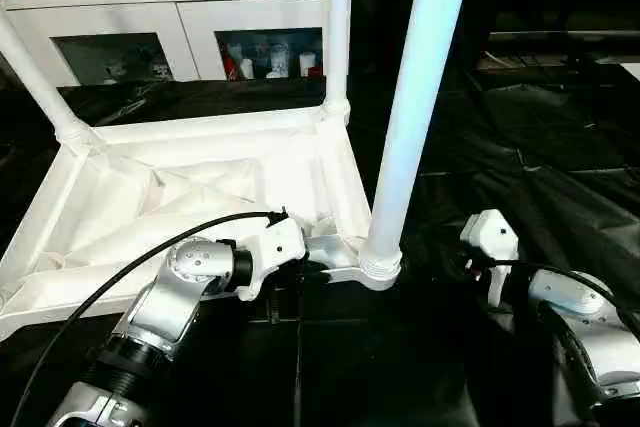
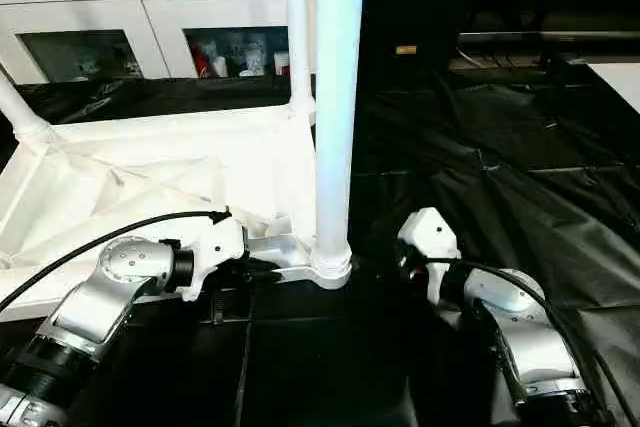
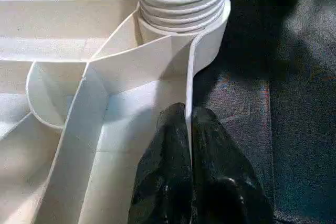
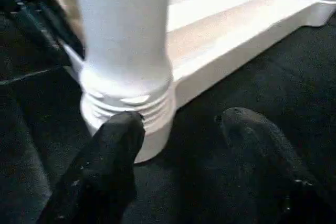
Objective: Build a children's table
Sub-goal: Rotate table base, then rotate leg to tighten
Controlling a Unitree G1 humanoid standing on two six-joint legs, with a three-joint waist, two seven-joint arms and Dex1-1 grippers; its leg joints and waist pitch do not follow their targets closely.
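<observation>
The children's table lies upside down on the black sheet, its rimmed underside [image 1: 200,129] facing up with ribs showing. Three white legs stand in corner sockets: far left [image 1: 35,77], far right [image 1: 338,27] and the near right leg [image 1: 415,97]. My left gripper [image 3: 187,113] is shut on the thin rim wall [image 3: 191,77] just beside the near right socket, and it also shows from the head camera [image 1: 312,265]. My right gripper [image 4: 181,121] stands open to the right of that leg, one finger [image 4: 118,140] close against the leg's ribbed end [image 4: 131,103].
A white glass-door cabinet [image 1: 150,7] stands behind the black-sheeted table [image 1: 540,147]. A black cable [image 1: 120,269] arcs over my left forearm. Wrinkled black sheet spreads to the right of the white top.
</observation>
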